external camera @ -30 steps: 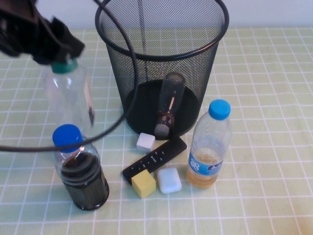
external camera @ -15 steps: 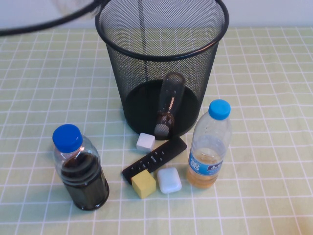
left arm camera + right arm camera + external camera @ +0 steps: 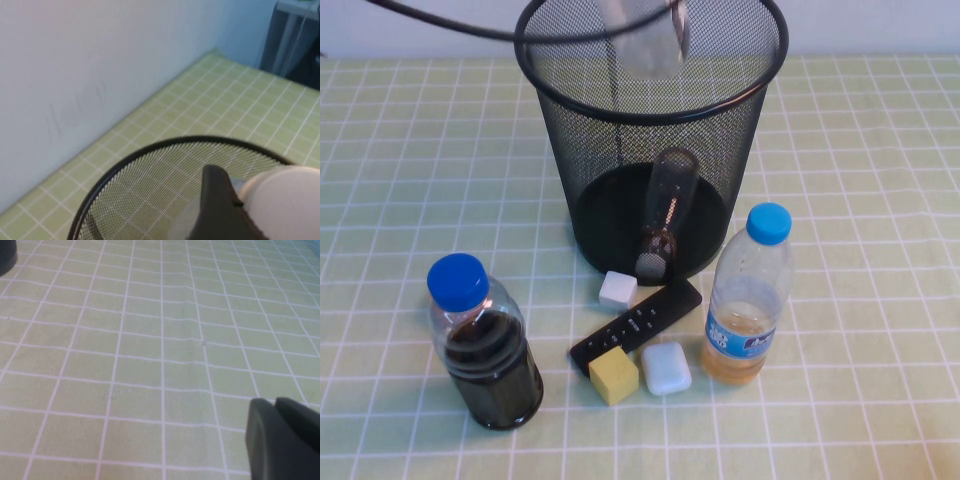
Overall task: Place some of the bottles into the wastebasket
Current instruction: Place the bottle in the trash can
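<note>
The black wire-mesh wastebasket [image 3: 655, 150] stands at the back middle of the table. The small clear bottle with the brownish neck [image 3: 665, 215] lies inside it, leaning cap down against the wall. The taller clear bottle [image 3: 645, 40] hangs blurred over the basket's mouth; only its lower part shows in the high view. My left gripper [image 3: 240, 202] is above the basket rim [image 3: 150, 150], shut on that bottle, whose white rounded top [image 3: 287, 200] presses against one black finger [image 3: 217, 205]. My right gripper [image 3: 280, 432] is shut and empty, low over bare tablecloth, out of the high view.
A blue-capped round bottle of dark liquid [image 3: 485, 345] stands front left. A blue-capped slim bottle of amber liquid [image 3: 750, 295] stands front right. A black remote [image 3: 635, 325], a yellow block [image 3: 613, 376], and two small white items [image 3: 617, 289] [image 3: 666, 368] lie before the basket. A cable [image 3: 450, 20] crosses the top left.
One second ago the left gripper held the taller bottle at the far left of the table. It rose out of view, then brought the bottle over the wastebasket's mouth.
</note>
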Controlling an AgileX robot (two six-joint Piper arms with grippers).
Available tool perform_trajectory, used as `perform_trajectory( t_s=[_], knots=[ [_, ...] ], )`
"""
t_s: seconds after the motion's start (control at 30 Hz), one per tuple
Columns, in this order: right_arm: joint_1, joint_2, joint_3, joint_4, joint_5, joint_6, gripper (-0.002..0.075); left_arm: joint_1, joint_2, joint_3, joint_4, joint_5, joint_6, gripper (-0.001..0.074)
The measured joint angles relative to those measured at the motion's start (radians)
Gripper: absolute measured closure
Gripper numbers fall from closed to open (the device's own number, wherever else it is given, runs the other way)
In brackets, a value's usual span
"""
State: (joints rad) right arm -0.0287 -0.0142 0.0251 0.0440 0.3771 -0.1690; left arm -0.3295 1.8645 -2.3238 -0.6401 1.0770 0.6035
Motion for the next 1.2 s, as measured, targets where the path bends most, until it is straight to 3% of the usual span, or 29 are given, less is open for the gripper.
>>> perform_trajectory(
  t_s=[0.4,0.73,0.93,1.03,1.1,1.2],
  knots=[
    [0.000,0.000,0.000,0.000,0.000,0.000,0.0734,-0.090,0.211,0.000,0.201,0.017,-0.008,0.0396],
    [0.000,0.000,0.000,0.000,0.000,0.000,0.0734,-0.090,0.241,0.000,0.251,0.064,-0.033,0.0396],
    [0.000,0.000,0.000,0.000,0.000,0.000,0.0734,-0.090,0.241,0.000,0.249,0.053,-0.118,0.0270],
    [0.000,0.000,0.000,-0.001,0.000,0.000,0.0734,-0.090,0.233,0.000,0.249,0.060,-0.150,0.0246],
    [0.000,0.000,0.000,-0.001,0.000,0.000,0.0734,-0.090,0.213,0.000,0.251,0.070,-0.169,0.0253],
    [0.000,0.000,0.000,-0.001,0.000,0.000,0.0734,-0.090,0.159,0.000,0.255,0.089,-0.201,0.0326]
  ],
)
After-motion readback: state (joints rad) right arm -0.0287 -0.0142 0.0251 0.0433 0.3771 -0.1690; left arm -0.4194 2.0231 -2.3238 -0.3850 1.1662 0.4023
